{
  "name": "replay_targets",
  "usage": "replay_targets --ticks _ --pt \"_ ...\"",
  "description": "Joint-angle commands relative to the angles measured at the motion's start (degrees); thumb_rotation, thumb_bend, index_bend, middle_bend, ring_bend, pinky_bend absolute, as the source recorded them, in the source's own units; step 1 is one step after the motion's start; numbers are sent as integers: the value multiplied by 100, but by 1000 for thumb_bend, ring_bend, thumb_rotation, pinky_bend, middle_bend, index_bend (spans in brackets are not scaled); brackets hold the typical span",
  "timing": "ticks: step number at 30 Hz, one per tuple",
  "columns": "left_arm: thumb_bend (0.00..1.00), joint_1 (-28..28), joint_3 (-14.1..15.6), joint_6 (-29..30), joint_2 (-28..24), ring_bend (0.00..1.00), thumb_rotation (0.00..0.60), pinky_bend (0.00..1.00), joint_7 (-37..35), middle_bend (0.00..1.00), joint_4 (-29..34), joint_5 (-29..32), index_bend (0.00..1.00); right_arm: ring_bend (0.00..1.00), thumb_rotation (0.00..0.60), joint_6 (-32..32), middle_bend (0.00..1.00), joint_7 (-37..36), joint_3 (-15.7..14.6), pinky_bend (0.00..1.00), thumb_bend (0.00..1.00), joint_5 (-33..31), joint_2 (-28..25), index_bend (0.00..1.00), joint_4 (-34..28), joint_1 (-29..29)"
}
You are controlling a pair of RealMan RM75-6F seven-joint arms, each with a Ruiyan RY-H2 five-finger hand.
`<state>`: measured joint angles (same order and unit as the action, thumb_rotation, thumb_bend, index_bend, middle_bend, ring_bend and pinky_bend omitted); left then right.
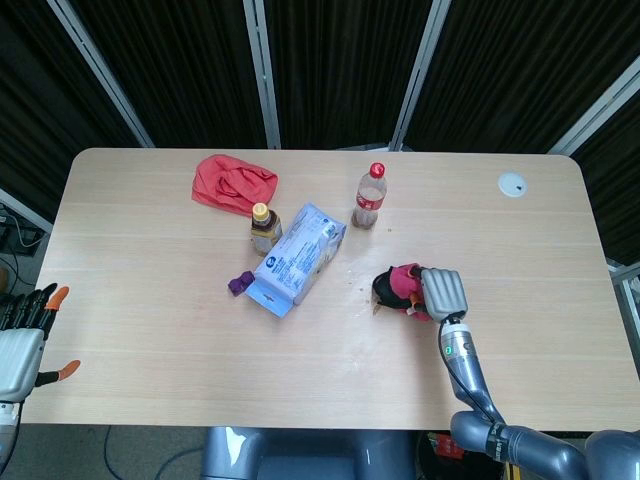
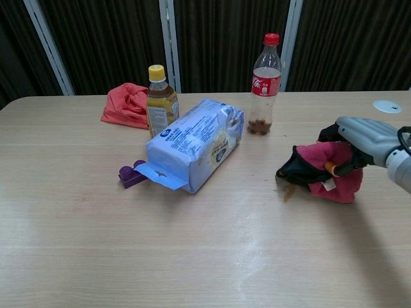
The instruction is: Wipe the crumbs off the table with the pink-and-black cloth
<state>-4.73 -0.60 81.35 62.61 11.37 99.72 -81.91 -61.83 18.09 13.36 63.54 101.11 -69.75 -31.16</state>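
My right hand point(image 1: 443, 291) point(image 2: 365, 140) grips the pink-and-black cloth point(image 1: 398, 287) point(image 2: 318, 171) and holds it just above the table right of centre. The cloth's black edge is over the brown crumbs point(image 2: 287, 192) point(image 1: 378, 309), of which only a smear shows at its left rim. My left hand point(image 1: 24, 335) hangs off the table's near left corner, fingers spread, holding nothing; the chest view does not show it.
A blue tissue pack point(image 1: 297, 255) point(image 2: 192, 143) lies left of the cloth, with a small purple block point(image 1: 240, 283) point(image 2: 131, 173) beside it. A yellow-capped bottle point(image 1: 263, 228) point(image 2: 160, 101), a red-capped cola bottle point(image 1: 369, 196) point(image 2: 264, 82) and a red cloth point(image 1: 232, 183) point(image 2: 126, 104) stand farther back. White disc point(image 1: 513, 183) at far right.
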Motion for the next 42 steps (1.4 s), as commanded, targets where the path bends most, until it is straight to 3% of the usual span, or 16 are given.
replay_targets --ticks 1,14,25,36,42 --pt "0 -8 1 -17 -22 0 600 0 -52 0 5 -4 17 543 600 43 649 57 -116 717 530 77 140 744 -88 -41" --pt "0 -26 1 -89 -59 0 600 0 -136 0 26 58 17 544 600 248 649 108 -160 717 529 13 629 746 476 -183" --pt "0 -36 7 -133 -87 0 600 0 -189 0 77 93 17 545 600 457 650 60 143 716 530 -315 870 747 1614 -305" --pt "0 -41 10 -128 -99 0 600 0 -219 0 89 73 17 545 600 471 650 -3 462 716 529 -529 605 754 2543 -291" --pt "0 -38 16 -106 -78 0 600 0 -176 0 98 57 17 545 600 389 650 -76 455 717 530 -446 472 754 2151 -233"
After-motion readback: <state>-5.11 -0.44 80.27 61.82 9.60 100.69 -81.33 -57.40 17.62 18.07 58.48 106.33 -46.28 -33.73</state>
